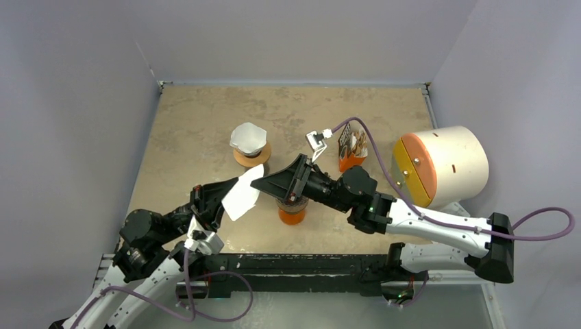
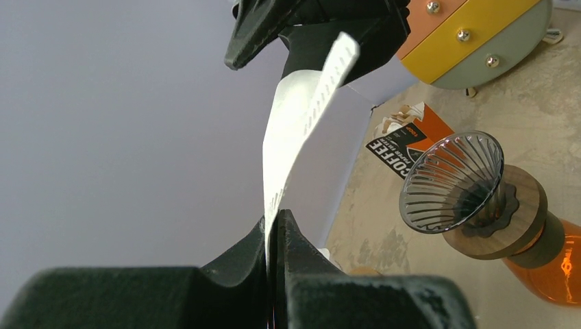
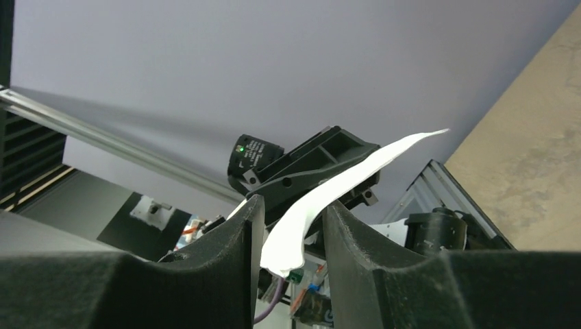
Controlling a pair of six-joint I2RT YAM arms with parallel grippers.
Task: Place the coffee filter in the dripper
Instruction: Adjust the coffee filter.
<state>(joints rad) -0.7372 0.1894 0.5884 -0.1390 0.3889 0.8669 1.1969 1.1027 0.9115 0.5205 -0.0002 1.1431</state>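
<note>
The left gripper [image 2: 274, 226] pinches the coffee filter [image 2: 288, 137], which apparently reaches the right gripper [image 2: 301, 51].

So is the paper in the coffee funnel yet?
Not yet. Done: the left gripper pinches the white filter up off the table. In hand: the right gripper sits open around its other edge. Left: the glass dripper on the orange jar is empty.

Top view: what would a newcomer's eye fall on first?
A white filter hangs in mid-air at centre, pinched by the left gripper, with the open right gripper straddling its other edge. At far right lies a big white drum with an orange-and-yellow face.
</note>
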